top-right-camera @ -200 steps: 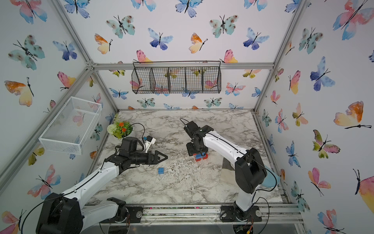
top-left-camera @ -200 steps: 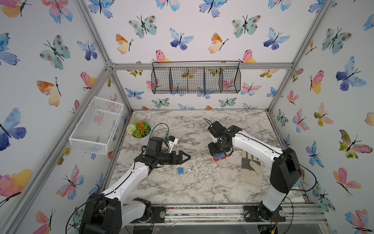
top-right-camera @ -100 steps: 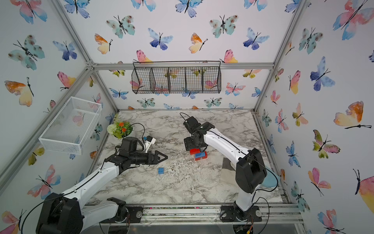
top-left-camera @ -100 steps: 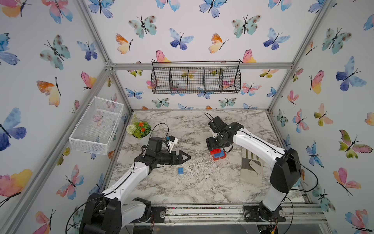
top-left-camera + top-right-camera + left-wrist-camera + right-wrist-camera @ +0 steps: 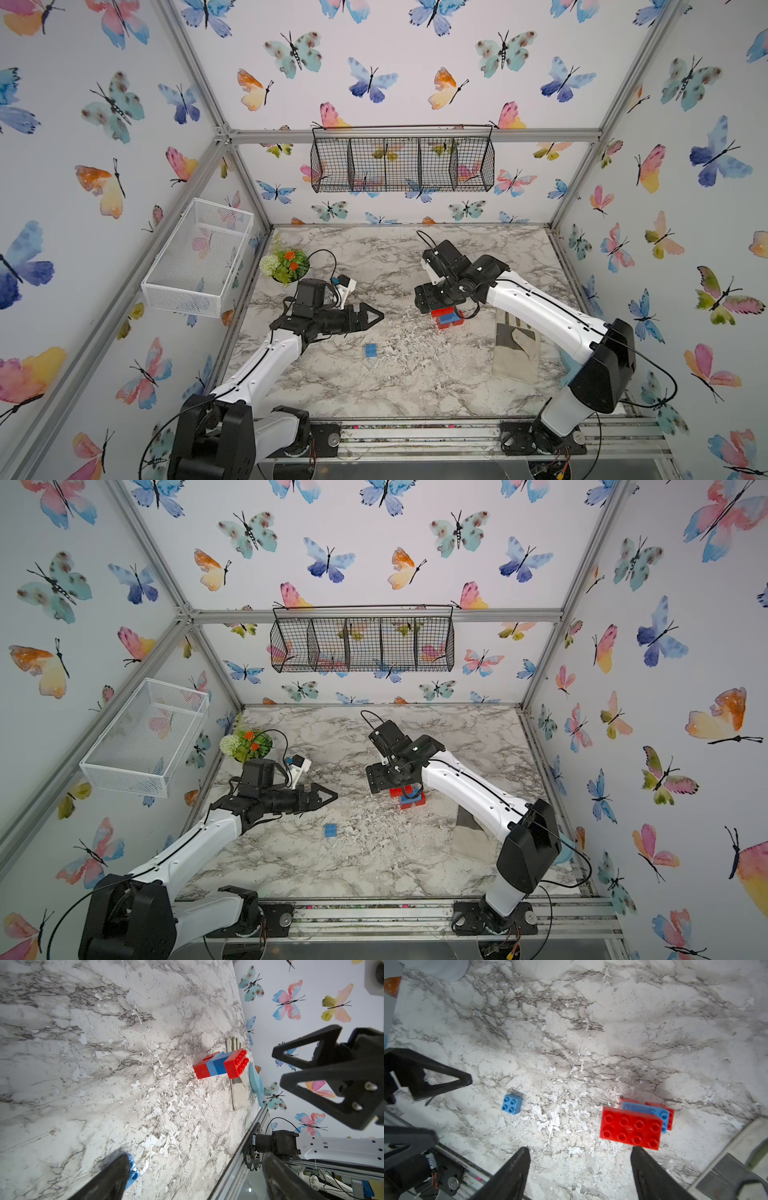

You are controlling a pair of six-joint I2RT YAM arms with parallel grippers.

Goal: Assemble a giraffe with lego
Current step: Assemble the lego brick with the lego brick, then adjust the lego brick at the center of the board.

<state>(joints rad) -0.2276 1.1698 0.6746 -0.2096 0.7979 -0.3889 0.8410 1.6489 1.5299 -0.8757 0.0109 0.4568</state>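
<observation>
Red-topped giraffe (image 5: 631, 1126) now released, seemingly

Giraffe (image 5: 220, 1066): red-and-blue stack, right of centre on marble table (image 5: 83, 1064)
Loose blue brick (image 5: 133, 1169): lower left, partly behind dark finger (image 5: 108, 1180)
Glove (image 5: 239, 1093): just beyond giraffe

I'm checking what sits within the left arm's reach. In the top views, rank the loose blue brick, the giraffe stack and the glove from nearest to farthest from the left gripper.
From the left gripper:
1. Loose blue brick, on the marble just in front of it, toward the rail.
2. Giraffe stack, mid-table under the right gripper.
3. Glove, flat near the right wall.
</observation>
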